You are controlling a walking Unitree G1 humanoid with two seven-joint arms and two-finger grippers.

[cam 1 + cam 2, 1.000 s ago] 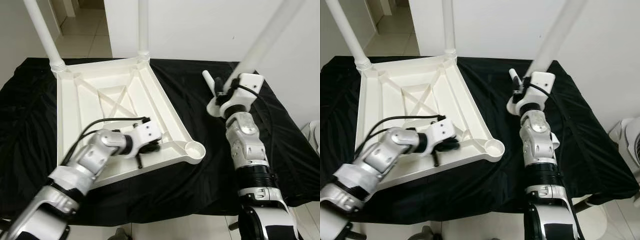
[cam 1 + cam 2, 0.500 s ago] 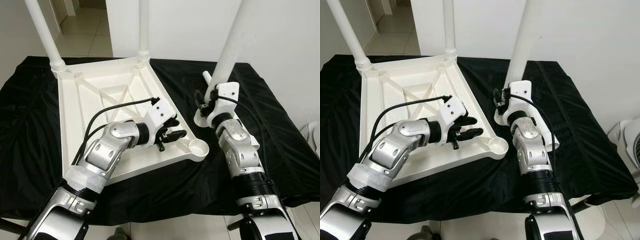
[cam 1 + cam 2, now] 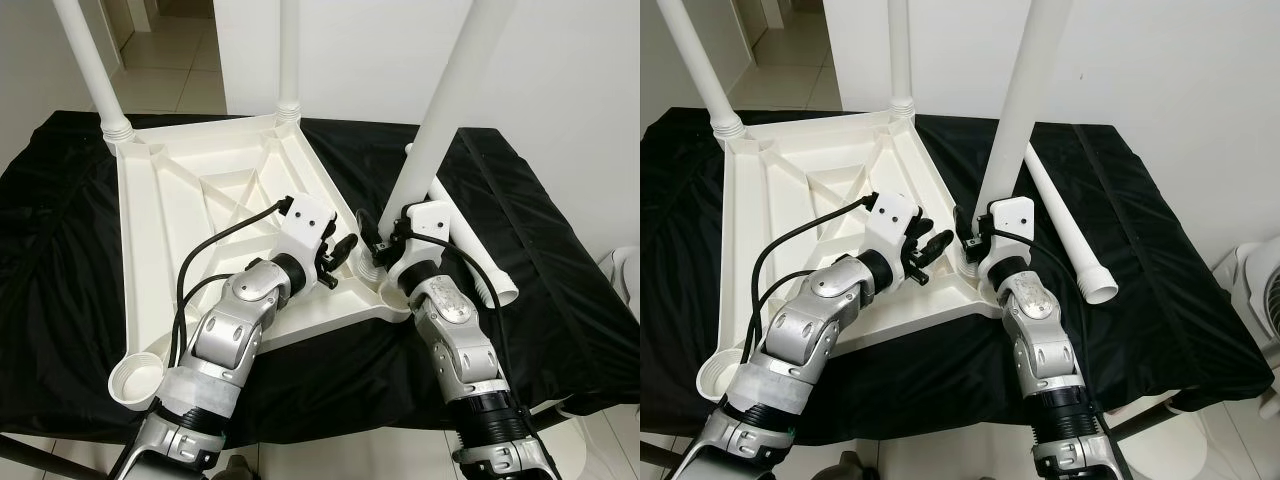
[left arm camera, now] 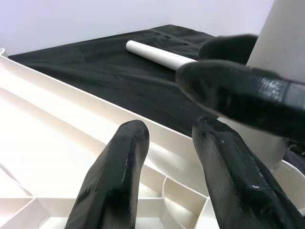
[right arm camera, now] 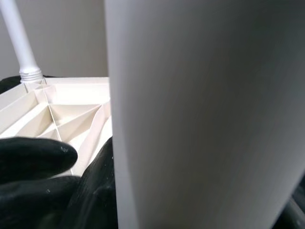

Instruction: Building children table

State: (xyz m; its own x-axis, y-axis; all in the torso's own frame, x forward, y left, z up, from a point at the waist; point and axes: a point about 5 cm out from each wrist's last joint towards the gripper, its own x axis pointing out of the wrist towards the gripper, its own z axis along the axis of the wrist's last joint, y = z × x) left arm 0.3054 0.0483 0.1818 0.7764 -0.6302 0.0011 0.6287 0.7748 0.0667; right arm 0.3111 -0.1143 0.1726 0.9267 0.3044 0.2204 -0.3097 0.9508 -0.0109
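Upturned white plastic children's table top [image 3: 190,215], centre-left.
Two white legs [image 3: 92,65] upright at top corners; third leg [image 3: 445,95] at right corner; spare leg [image 3: 1065,225] flat right.

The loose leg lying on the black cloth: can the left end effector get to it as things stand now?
Probably not directly: the loose leg lies beyond the right arm and its upright leg, which stand between it and the left end effector.

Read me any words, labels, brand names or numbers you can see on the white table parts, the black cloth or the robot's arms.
None: no readable text shows in any view. The upturned white tabletop, the upright leg held by the right tool, the loose leg on the black cloth and the left tool are all unmarked.
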